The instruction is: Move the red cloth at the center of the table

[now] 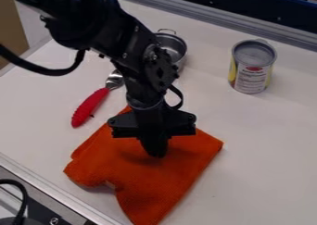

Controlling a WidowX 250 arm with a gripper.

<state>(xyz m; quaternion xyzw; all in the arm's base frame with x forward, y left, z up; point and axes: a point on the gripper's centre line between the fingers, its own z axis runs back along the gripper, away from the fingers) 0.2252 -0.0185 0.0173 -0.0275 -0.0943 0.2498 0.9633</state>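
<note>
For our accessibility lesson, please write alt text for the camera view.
A black robot gripper is down at an orange-red cloth on a white table. Farther back are a red-handled utensil, a metal pot and a can.

1 open lane, 3 obstacles
A hand could pass between the orange cloth (123,173) and the can (250,76); the metal pot (175,46) and red-handled utensil (91,107) obstruct the far side.

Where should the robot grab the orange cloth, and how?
Probably near the middle of the cloth, from straight above. It lies low and spread out, with no tall side to grab, so the claw would likely need to pinch up some fabric.
</note>
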